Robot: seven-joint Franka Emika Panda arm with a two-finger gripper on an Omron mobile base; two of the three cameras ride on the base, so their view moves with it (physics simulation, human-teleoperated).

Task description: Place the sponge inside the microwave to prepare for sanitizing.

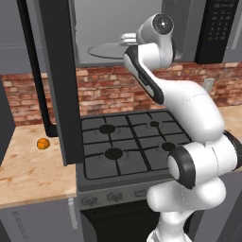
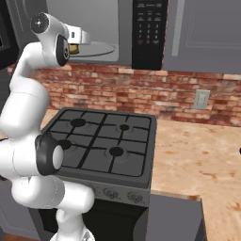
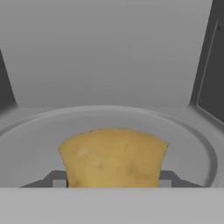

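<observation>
done: two-finger gripper (image 3: 112, 181) clamps olive-yellow pinched sponge block (image 3: 113, 156), inside open dark grey microwave (image 2: 96, 28), over round turntable plate's (image 3: 192, 140) near edge | left: lower, release, withdraw

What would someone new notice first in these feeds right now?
The white arm reaching up into the open microwave above the stove. Its hand grips the yellow sponge just over the round turntable plate. A small orange ball sits on the wooden counter left of the stove.
</observation>
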